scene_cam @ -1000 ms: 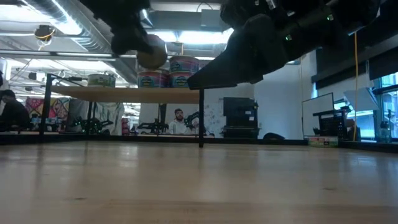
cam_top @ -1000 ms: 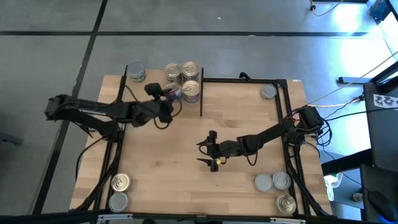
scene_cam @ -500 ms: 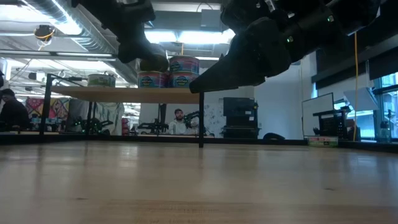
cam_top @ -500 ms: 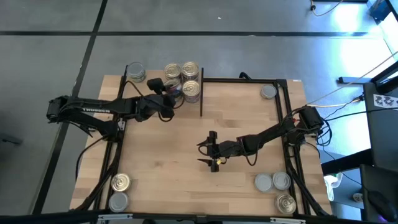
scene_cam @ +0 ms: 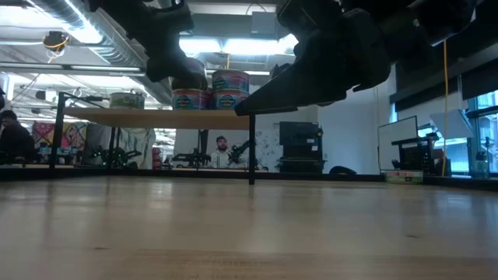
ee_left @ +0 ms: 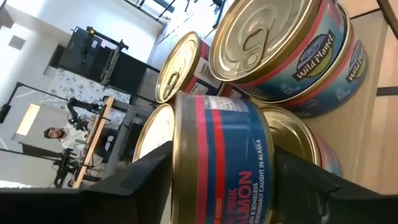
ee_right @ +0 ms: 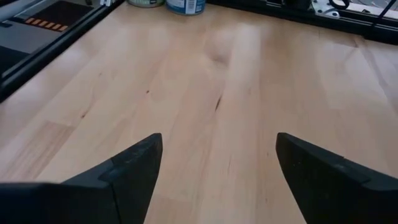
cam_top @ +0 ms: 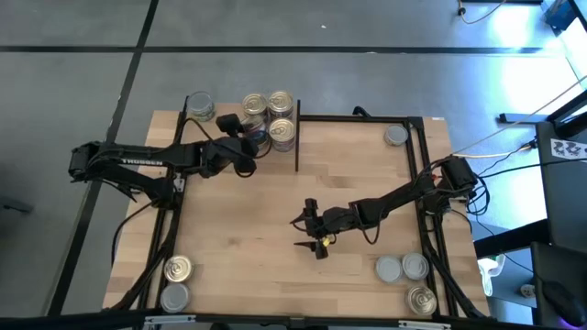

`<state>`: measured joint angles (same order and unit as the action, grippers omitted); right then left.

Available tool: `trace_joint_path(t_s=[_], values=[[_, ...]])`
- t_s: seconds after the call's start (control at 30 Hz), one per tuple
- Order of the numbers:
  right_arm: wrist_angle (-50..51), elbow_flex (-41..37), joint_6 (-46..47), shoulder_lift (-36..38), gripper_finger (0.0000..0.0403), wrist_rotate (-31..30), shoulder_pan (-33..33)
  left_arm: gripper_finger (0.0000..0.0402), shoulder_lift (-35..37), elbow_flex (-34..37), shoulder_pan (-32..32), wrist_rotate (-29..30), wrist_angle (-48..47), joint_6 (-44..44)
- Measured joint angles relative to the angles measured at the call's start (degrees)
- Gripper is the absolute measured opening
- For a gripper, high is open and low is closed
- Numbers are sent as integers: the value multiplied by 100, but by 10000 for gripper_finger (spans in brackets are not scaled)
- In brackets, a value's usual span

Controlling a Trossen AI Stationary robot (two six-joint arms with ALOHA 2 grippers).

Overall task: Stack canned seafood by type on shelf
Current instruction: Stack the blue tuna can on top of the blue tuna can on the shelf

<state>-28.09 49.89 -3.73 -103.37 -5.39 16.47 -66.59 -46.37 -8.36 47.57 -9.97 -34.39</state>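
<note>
one pink salmon tin point(ee_left: 221, 165) sits between the left gripper point(cam_top: 249, 139)'s fingers over the shelf point(cam_top: 234, 170), needing release onto the matching stack, while the right gripper point(cam_top: 315, 236) waits spread wide, empty.

left gripper point(cam_top: 249, 139): i've brought it in from short of the stacks; its tin point(ee_left: 221, 158) now sits against the shelved tins point(cam_top: 281, 119).
right gripper point(cam_top: 316, 235): i've nudged it slightly toward me.

Left wrist view, upper right of frame: the two stacked tins point(ee_left: 292, 56) each carry the brand "Wild Planet" on their blue side labels. Centre of frame: the blue-and-red tin point(ee_left: 217, 162) reads "PINK SALMON" with smaller print, apparently "ALASKA". Other text legible on that tin: "BONELESS" and "SUSTAINABLY CAUGHT IN ALASKA".
</note>
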Motion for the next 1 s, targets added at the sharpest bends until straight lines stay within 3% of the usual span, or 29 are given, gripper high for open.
trace_joint_path(t_s=[0.23,0.43,0.8,1.0], values=[[-1,0,-1,0,312,-4,0,263,0,0,0,-677,-5,556],[-2,0,-2,0,312,-7,0,264,0,0,0,-902,5,1028],[-3,0,-4,0,312,-13,0,265,8,0,-115,-949,326,1012],[10,-2,-26,0,312,-13,0,265,183,-42,170,-773,279,970]])
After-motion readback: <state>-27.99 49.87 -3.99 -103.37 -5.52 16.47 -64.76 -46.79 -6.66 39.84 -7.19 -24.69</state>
